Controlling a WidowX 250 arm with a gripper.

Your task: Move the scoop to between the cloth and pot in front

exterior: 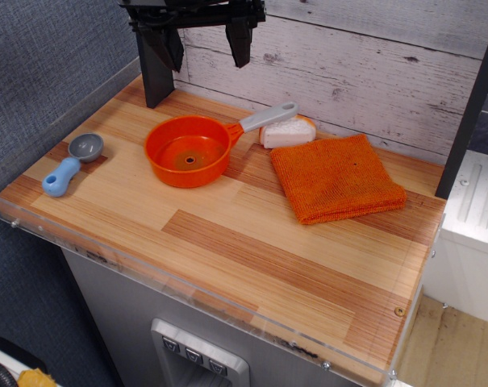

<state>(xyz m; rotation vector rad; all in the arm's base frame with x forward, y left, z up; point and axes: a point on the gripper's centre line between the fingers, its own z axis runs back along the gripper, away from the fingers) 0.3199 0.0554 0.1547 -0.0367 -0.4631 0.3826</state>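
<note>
Scoop (72,162) well apart from raised gripper (207,44)

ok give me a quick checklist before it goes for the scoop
1. Gripper open and holding nothing: ok, fingers hang apart above the back of the table.
2. Scoop reachable: ok, it lies alone near the left edge, bowl toward the back, blue handle toward the front.
3. Space around the scoop: ok, the pot sits apart from it on the right.
4. Landing spot free: ok, bare wood shows between and in front of the pot and the cloth.
5. Obstacles on the way: cannot tell fully; the pot handle and a white wedge sit behind the gap.
</note>
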